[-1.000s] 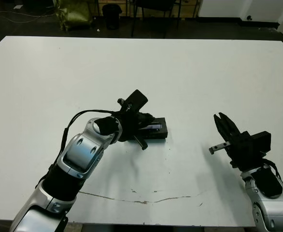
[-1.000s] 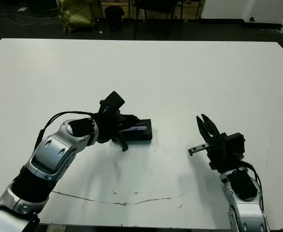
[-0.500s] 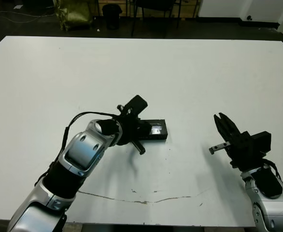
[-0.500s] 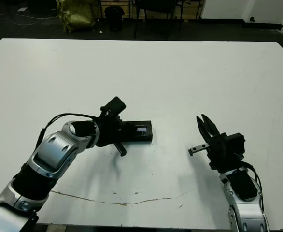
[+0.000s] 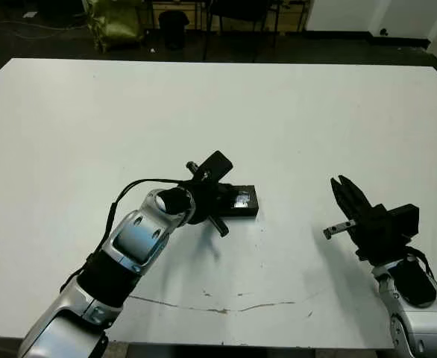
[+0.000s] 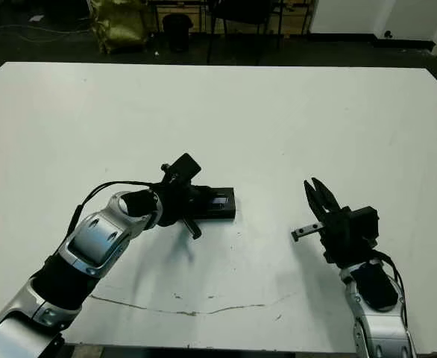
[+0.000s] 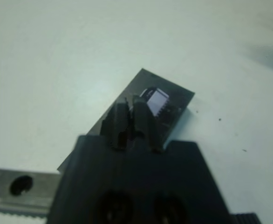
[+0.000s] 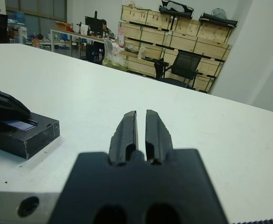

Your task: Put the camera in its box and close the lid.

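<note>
So my left fingers [image 7: 129, 105] are nearly together, nothing pinched between them, tips resting on the lid [image 7: 174, 100]. Compared with a second ago my left arm has reached further in and the wrist has rolled a bit, so less of the lid shows, pale shiny strip [image 5: 241, 200] included. The box [image 8: 22, 135] itself hasn't budged: still about mid-desk [image 5: 315, 119], a bit closer to the near edge than the far one. To me that says the lid is on and I'm just pressing it home, so the job looks pretty much done, maybe one last check that it sits flush.

The camera? Can't see it anywhere, so my guess is it's inside under the lid.

My right fingers [image 8: 137, 116] are also almost closed and empty, parked over the right side of the desk, well apart from the box.

View differences: the head views mostly hide where my left tips land, but the left wrist view shows them right on the lid. The right wrist view gives the box from the side, low and level, with the lid looking seated and no gap that I can make out.
</note>
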Available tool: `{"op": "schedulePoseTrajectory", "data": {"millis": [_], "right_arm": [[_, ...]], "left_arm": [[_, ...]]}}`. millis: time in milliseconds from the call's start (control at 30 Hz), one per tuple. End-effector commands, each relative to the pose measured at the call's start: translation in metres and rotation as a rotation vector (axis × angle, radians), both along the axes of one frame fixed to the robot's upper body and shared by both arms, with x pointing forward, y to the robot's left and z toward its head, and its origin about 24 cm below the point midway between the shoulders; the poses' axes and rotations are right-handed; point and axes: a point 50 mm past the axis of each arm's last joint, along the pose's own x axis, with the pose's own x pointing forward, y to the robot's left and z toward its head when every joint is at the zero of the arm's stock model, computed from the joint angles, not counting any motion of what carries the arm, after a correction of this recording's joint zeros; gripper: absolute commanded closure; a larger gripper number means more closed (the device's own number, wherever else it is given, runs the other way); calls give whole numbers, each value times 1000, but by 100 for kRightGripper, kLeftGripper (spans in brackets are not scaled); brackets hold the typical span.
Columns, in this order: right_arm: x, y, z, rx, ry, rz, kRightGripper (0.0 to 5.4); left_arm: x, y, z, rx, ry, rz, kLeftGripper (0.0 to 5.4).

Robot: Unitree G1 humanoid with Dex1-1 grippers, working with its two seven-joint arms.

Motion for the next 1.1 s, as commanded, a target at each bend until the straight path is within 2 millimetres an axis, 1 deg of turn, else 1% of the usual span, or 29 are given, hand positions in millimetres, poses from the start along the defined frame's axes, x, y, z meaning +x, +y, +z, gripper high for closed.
{"op": "schedulePoseTrajectory", "data": {"millis": [33,133,233,300,400,467,567,633,833,967,1100], "right_arm": [[-3,-2,-5,-7,36,-13,540],[-3,-2,-5,-9,27,-9,540],[-3,-2,-6,3,31,-6,540],[-2,-2,-6,10,29,-3,540],[-2,-2,-6,10,16,6,540],[-2,-2,-5,10,11,6,540],[-2,-1,-3,12,1,8,540],[-3,0,-1,30,-12,9,540],[-7,9,10,69,-50,-40,540],[-8,18,18,115,-51,-113,540],[-6,31,25,161,-48,-187,540]], "left_arm": [[-10,14,-34,83,153,47,539],[-11,15,-32,78,148,41,539],[-14,16,-22,24,134,47,539],[-16,18,-12,-38,126,64,539],[-19,24,9,-124,81,78,539],[-21,28,22,-193,82,104,539],[-24,39,43,-277,58,136,539],[-24,49,54,-334,28,153,539],[-25,80,76,-442,-124,229,539],[-26,98,81,-541,-293,340,539],[-27,112,70,-641,-415,491,539]]}}
